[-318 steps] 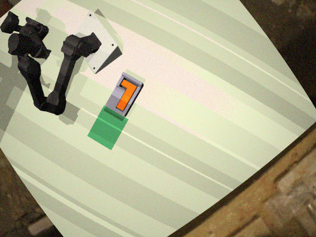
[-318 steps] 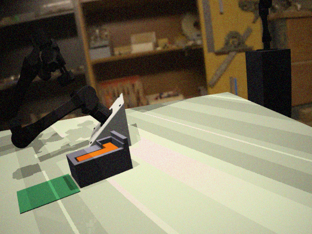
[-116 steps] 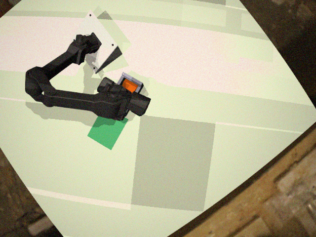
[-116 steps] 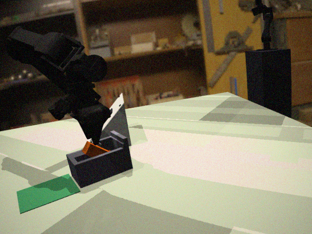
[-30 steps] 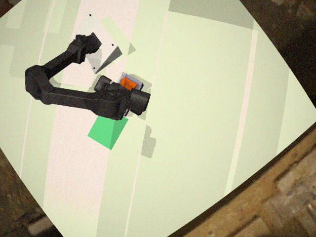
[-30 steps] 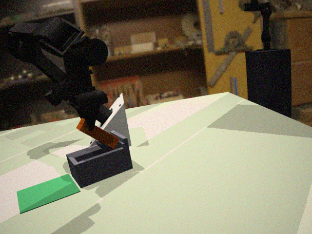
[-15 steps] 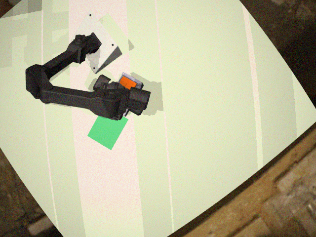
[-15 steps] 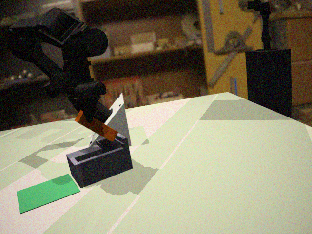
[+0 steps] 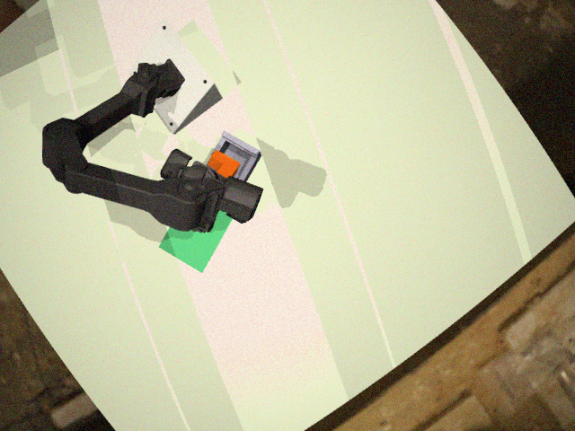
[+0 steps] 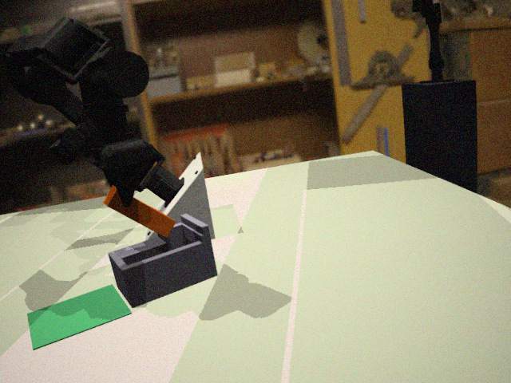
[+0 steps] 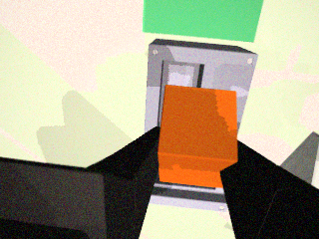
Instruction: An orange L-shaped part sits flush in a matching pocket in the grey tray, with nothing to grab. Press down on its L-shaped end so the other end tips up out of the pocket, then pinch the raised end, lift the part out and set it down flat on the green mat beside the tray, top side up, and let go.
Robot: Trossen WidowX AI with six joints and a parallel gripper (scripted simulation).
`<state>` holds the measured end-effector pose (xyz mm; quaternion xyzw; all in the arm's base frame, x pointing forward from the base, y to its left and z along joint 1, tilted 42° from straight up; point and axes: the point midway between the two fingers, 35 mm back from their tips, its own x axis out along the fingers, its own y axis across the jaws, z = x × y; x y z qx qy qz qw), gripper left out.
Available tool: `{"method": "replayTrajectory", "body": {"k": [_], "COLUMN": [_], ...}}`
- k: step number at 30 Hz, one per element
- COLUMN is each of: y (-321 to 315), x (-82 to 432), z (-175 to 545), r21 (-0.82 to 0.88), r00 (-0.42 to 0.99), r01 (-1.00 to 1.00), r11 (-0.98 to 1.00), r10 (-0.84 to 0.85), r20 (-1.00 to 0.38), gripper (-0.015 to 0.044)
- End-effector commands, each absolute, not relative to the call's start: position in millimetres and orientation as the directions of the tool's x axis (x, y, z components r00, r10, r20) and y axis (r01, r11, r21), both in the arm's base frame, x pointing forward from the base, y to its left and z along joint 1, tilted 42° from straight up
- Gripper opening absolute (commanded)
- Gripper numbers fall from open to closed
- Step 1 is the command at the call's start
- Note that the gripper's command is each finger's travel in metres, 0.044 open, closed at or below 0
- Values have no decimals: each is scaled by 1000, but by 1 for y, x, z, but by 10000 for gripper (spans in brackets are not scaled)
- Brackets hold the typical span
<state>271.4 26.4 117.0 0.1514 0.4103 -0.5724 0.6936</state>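
The orange L-shaped part (image 9: 224,162) (image 10: 144,215) (image 11: 199,117) is tilted in the air above the grey tray (image 9: 241,143) (image 10: 173,276) (image 11: 233,67). My gripper (image 10: 128,202) (image 11: 190,138) is shut on its raised end. In the exterior view the other end slopes down toward the tray's taller end wall, at about rim height; whether it touches is unclear. The pocket shows empty beneath the part. The green mat (image 9: 199,250) (image 10: 78,315) (image 11: 201,17) lies flat beside the tray with nothing on it. In the top view the arm hides the fingertips and part of the mat.
A pale sloped wedge with dark holes (image 9: 195,94) (image 10: 200,202) stands behind the tray, near the arm's base side. The tray's taller end wall (image 10: 193,224) faces away from the mat. A dark pillar (image 10: 439,136) stands beyond the table.
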Motion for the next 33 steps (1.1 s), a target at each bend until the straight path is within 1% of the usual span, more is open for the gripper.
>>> {"method": "replayTrajectory", "body": {"k": [1,27,33], "y": [15,-64,-68], "x": [278,313,314], "z": [130,203,206], "r21": [-250,-248,-248], "r00": [18,21,21], "r01": [920,921,921], "r11": [303,302,301], "r10": [-669,-672,-673], "r20": [-743,-740,-739], "gripper": [0,0,0]}}
